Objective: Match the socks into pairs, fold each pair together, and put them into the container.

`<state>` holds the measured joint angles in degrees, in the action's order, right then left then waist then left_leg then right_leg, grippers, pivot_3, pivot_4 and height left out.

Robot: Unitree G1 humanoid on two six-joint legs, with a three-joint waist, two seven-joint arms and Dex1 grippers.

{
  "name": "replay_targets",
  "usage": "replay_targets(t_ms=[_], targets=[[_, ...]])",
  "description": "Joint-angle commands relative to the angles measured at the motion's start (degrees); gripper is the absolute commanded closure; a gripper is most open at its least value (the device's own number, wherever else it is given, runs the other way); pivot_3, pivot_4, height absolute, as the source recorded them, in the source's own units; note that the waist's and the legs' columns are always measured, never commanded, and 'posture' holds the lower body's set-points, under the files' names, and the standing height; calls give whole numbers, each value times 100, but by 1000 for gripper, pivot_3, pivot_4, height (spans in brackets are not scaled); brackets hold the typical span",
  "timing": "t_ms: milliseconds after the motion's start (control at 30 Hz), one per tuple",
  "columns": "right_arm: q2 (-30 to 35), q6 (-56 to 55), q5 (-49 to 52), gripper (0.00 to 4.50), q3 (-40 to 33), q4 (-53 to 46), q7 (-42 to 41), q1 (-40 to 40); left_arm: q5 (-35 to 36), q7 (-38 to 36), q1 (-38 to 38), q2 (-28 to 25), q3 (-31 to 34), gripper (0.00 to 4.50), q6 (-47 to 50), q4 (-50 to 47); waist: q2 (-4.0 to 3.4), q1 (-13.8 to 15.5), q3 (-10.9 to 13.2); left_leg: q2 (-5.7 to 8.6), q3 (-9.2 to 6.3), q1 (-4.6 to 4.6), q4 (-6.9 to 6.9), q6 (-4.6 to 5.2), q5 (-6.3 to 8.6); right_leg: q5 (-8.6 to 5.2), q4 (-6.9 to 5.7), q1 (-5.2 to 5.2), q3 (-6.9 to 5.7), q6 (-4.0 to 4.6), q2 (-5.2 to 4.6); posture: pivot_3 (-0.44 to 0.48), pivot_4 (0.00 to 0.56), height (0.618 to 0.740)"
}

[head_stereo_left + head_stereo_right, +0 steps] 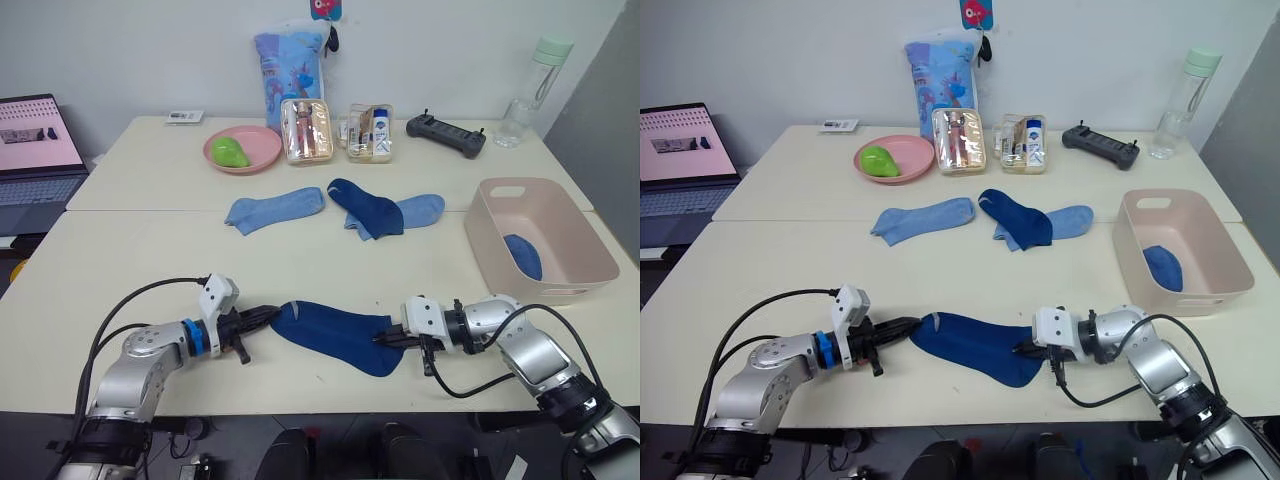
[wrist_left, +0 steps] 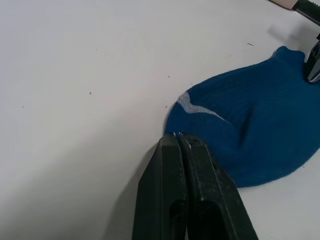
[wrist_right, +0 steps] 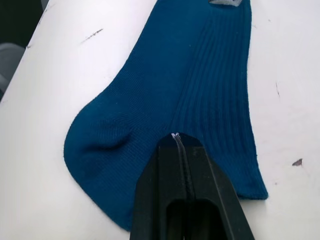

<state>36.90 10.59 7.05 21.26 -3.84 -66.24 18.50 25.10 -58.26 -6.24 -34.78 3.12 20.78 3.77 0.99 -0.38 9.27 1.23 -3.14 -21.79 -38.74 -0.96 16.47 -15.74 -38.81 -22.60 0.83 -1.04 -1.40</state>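
Dark royal blue knit ankle sock [image 1: 338,336] lies flat at lower centre of the cream table [image 1: 120,260]. Left gripper [image 1: 272,314] is clenched on its left end; right gripper [image 1: 384,340] is clenched on its right end. Pale pink rectangular plastic bin [image 1: 560,262] sits at right, holding another dark blue sock [image 1: 523,256].

The near dark blue sock [image 3: 200,85] is soft knit cloth with fine ribs, and it looks matt. The two light blue socks [image 1: 272,211] farther back are the same soft cloth. The table [image 1: 120,270] is smooth, pale and a little shiny. The container [image 1: 545,240] on the right is smooth pink plastic. The left gripper [image 2: 186,145] and the right gripper [image 3: 176,140] have smooth black plastic fingers. The far bottle [image 1: 532,90] is clear plastic. The two pouches [image 1: 308,130] are clear and glossy. The pink plate [image 1: 243,148] looks smooth.
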Motion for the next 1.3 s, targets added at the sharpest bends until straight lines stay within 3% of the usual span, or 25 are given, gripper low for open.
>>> replay_targets(t_ms=[33,167,367,433,633,667,733,967,1000,1033,1300], targets=[[133,819,536,4320,-550,-559,122,-140,403,4,-22,-176,461,4490,251,-507,2,8,3,0,-2,-6,0,0,0,0,0,-4,0,0,0,0,150,740],[308,1490,955,3311,-1170,-1076,363,-370,525,6,3,-309,601,3606,401,-808,1,12,6,0,-2,-8,0,0,0,0,0,-6,1,0,-2,0,150,740],[648,1803,983,1161,-1504,-1569,641,-1064,17,188,-137,-167,132,1595,187,-695,2,28,6,0,-2,-10,2,-1,1,-1,7,-4,-2,-1,-2,0,150,740],[673,1771,925,1154,-1480,-1614,732,-1199,-141,210,-180,-119,-33,937,112,-610,3,29,7,1,-2,-10,2,-1,0,-1,8,-3,-1,-1,-2,0,150,740],[550,1603,690,1154,-1187,-1474,963,-1393,-578,216,-363,-3,-406,937,-206,-109,3,14,7,-2,2,-8,3,-1,0,-1,2,-8,0,-1,2,0,150,740],[493,1558,664,1333,-1120,-1428,970,-1371,-589,158,-368,-9,-429,1116,-241,-51,3,16,7,-2,1,-8,3,-1,0,-1,2,-6,-1,-2,2,0,150,740],[407,1524,668,1759,-1033,-1369,965,-1309,-559,68,-374,-20,-433,1554,-259,-8,3,15,7,-2,2,-7,3,-1,0,-1,3,-4,0,-2,2,0,150,740],[408,1517,737,4297,-968,-1321,860,-1281,-327,16,-335,-107,-235,3777,99,-133,3,14,7,-2,1,-6,3,0,0,-2,5,-3,-2,-3,1,0,150,740],[408,1517,741,4500,-968,-1321,853,-1281,-331,2,-313,-120,-233,4111,110,-153,3,12,7,-2,1,-6,3,-1,0,-2,5,-3,-2,-3,1,0,150,740],[406,1522,757,4500,-963,-1314,837,-1265,-327,0,-287,-126,-229,4454,121,-181,3,12,7,-2,1,-6,3,-1,0,-2,5,-3,-1,-3,1,0,150,740],[507,1492,800,4500,-1035,-1023,644,-870,32,138,267,-101,-128,4486,678,-1031,2,1,8,-3,1,-6,3,-1,0,-2,5,-4,0,-2,1,0,150,740]])
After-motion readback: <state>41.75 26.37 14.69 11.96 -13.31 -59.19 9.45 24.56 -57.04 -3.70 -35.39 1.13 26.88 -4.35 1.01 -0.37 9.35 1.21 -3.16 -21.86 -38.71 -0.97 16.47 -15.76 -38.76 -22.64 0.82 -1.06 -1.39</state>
